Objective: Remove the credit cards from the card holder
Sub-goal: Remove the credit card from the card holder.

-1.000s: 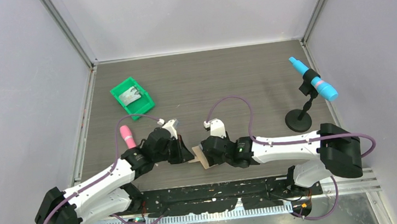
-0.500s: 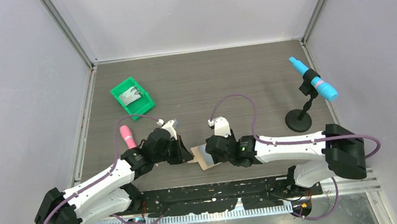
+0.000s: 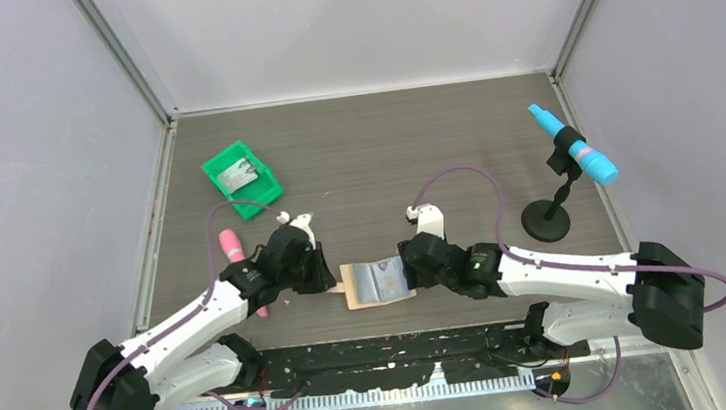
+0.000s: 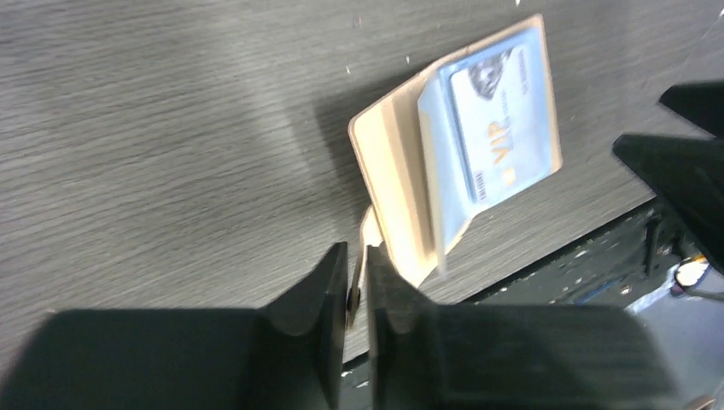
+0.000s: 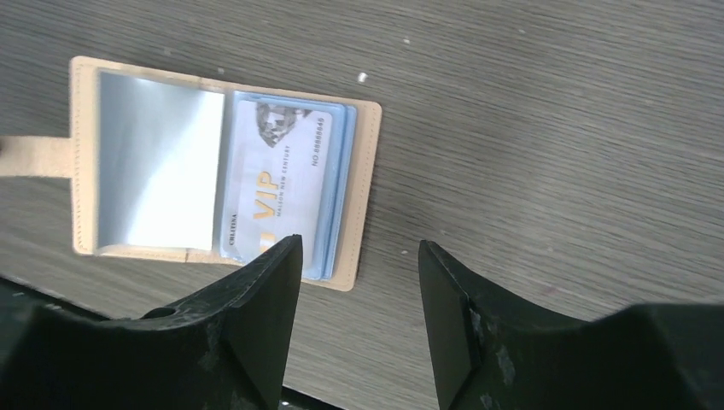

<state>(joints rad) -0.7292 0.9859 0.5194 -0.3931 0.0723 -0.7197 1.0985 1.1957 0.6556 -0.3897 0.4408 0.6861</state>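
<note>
Right wrist: credit card [image 5: 277, 181], gold "VIP"

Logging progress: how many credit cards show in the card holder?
1: a VIP card in the open card holder, opposite its strap; more may hide behind it.

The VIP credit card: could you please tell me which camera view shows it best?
Right wrist: the credit card faces the camera, print legible, in the open card holder. Left wrist shows it slanted and blurred; top external shows only a small pale patch.
</note>
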